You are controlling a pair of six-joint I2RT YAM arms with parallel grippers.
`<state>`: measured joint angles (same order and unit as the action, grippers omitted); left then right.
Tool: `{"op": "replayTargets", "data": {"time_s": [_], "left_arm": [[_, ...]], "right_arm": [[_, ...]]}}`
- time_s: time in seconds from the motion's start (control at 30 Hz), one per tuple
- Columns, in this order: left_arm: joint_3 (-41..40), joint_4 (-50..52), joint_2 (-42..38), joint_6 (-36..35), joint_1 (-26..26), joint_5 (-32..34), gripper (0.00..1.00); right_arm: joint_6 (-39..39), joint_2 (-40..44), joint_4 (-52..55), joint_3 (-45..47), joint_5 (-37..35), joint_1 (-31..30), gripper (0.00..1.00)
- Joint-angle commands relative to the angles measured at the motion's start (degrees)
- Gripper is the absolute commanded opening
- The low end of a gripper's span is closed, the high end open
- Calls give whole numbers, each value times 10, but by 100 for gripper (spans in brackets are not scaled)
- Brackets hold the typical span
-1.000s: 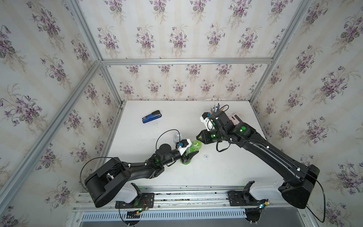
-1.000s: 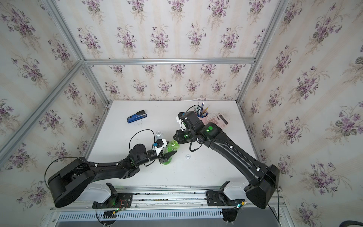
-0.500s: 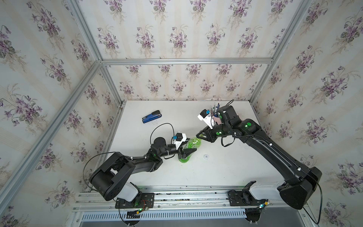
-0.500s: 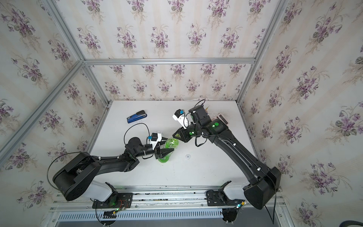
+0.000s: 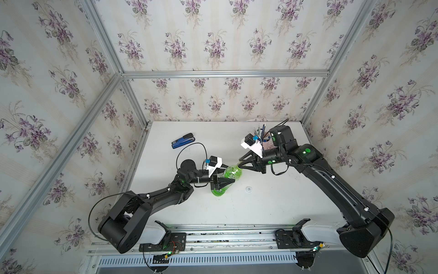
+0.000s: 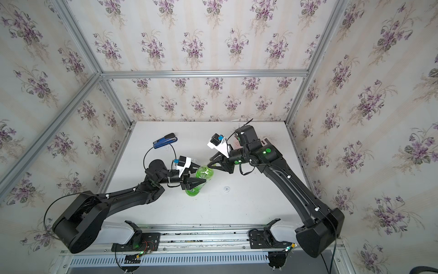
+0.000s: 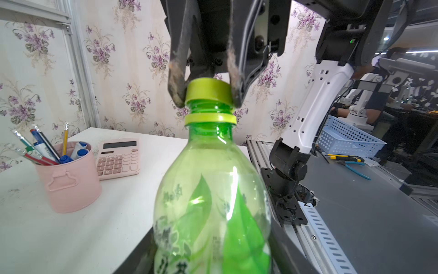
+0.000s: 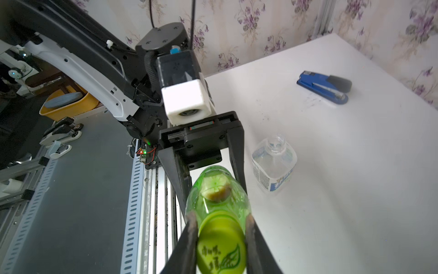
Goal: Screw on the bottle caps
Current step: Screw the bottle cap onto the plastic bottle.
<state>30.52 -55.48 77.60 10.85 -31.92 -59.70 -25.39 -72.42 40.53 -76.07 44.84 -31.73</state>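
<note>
The green bottle leans toward the right arm, and my left gripper is shut on its body. The yellow-green cap sits on the bottle's neck with threads showing below it. My right gripper is shut on this cap from both sides. The clear bottle stands uncapped on the table just behind the green one. The white cap lies flat on the table right of the green bottle.
A blue stapler lies at the back left. A pink pen cup and a pink calculator sit at the back right behind the right wrist. The aluminium rail runs along the front edge.
The right wrist has turned with the cap between its fingers, its camera swinging toward the back. The left arm has shifted slightly with the green bottle still held.
</note>
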Motion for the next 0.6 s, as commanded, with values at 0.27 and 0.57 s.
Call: {"op": "replayTargets", "data": {"time_s": [0.27, 0.57], "left_arm": [[-1, 81, -51, -68, 7, 0, 61], [-33, 118, -125, -163, -55, 217, 62]], "right_arm": [[43, -6, -127, 58, 44, 1, 16], [237, -11, -144, 38, -10, -1, 16]]}}
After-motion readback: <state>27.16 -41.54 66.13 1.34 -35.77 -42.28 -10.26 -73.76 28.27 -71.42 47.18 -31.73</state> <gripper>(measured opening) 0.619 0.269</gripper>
